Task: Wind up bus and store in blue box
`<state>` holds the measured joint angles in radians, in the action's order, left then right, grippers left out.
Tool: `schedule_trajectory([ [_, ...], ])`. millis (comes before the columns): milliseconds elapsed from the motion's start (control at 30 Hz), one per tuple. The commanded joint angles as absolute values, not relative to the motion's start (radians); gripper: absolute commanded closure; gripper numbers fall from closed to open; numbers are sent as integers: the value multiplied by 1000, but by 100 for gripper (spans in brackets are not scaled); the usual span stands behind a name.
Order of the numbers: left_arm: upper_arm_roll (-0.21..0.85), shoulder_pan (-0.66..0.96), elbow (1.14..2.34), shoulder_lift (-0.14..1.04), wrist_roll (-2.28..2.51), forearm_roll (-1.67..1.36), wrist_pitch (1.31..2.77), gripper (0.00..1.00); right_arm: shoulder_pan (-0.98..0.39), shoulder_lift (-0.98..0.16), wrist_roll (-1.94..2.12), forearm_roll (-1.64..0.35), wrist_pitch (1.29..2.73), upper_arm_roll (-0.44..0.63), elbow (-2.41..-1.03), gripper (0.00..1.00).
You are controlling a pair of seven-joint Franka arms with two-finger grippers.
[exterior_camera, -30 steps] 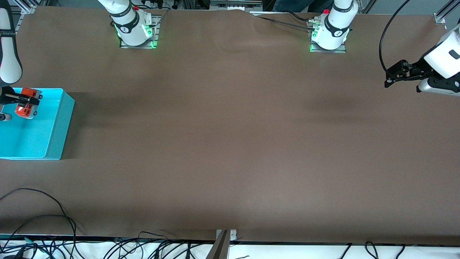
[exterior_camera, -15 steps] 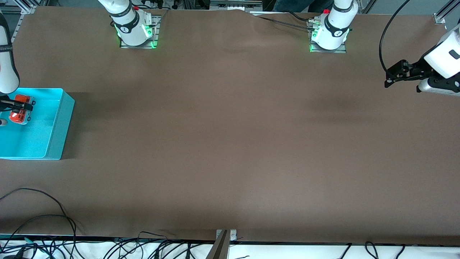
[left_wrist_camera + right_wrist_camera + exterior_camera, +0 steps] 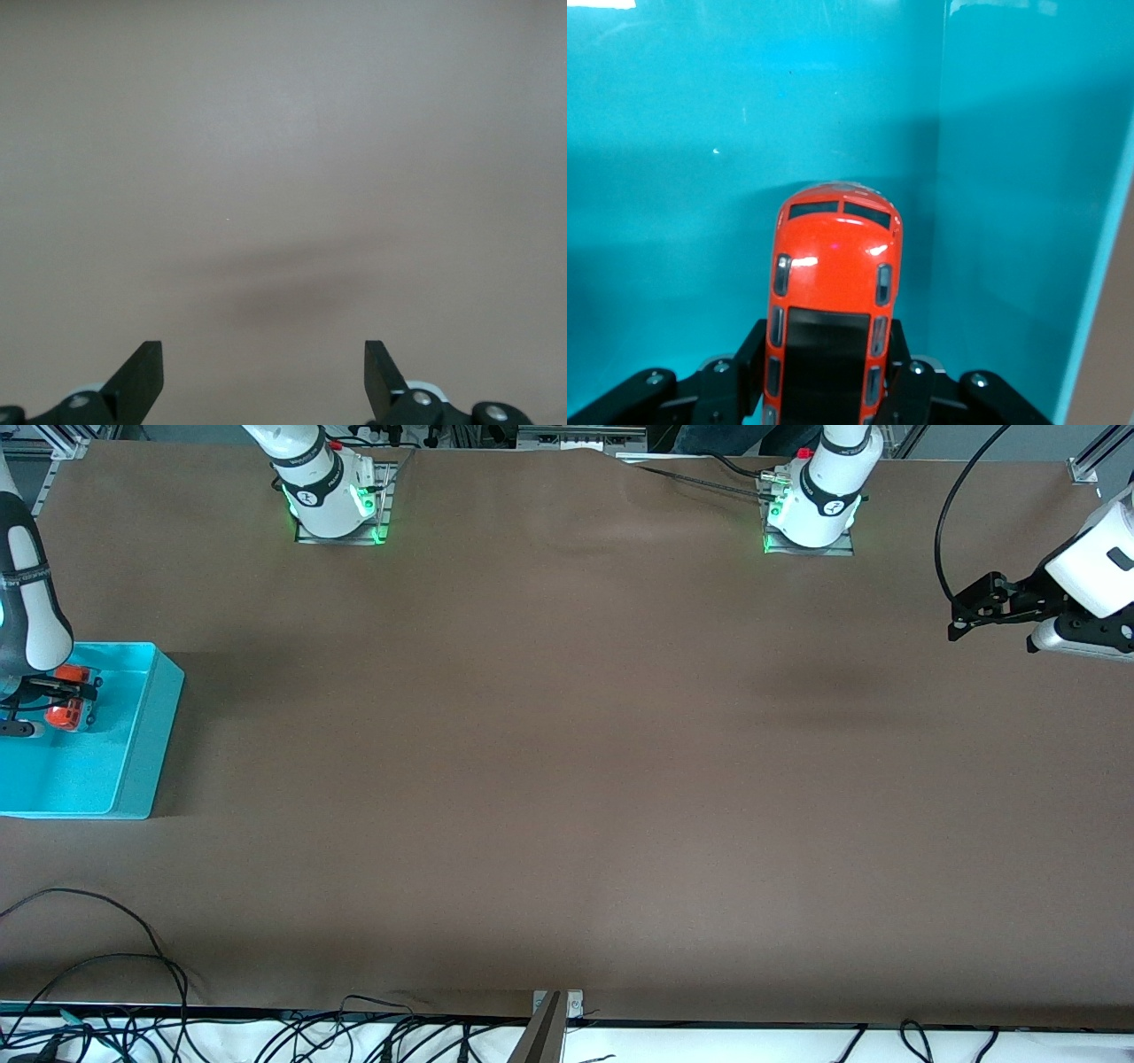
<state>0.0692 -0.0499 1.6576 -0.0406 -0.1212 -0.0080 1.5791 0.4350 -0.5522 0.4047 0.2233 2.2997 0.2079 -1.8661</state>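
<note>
Right tool [image 3: 60,698] clamped on small orange-red toy bus [image 3: 833,301] inside turquoise plastic bin [image 3: 133,744], left tool [image 3: 264,376] waiting spread apart over brown desk [image 3: 567,779]

The brown table [image 3: 567,779] lies bare across its whole middle, so passage there is free from edge to edge. The only bulky thing on it is the blue box [image 3: 146,735] at the edge by the right arm's end. Inside the box, the right gripper [image 3: 55,691] (clamped on the bus [image 3: 69,710]) fills the part nearest the bases. The left gripper [image 3: 961,615], jaws apart, waits over the edge at the left arm's end. Loose cables [image 3: 106,957] trail over the corner nearest the camera.
</note>
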Motion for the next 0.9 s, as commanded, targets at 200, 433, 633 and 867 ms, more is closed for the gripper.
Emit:
schedule_trajectory([
  [200, 78, -44, 1624, -29, -100, 14, 1559, 0, 446, -592, 423, 247, 2303, 201, -1835, 86],
  [433, 77, -44, 1626, -29, -100, 14, 1559, 0, 445, -592, 422, 247, 2303, 201, -1835, 59],
  [633, 77, -44, 1624, -29, -100, 14, 1559, 0, 445, -591, 422, 247, 2303, 201, -1836, 40],
  [867, 77, -44, 1624, -29, -100, 14, 1559, 0, 445, -586, 419, 244, 2298, 199, -1838, 0],
])
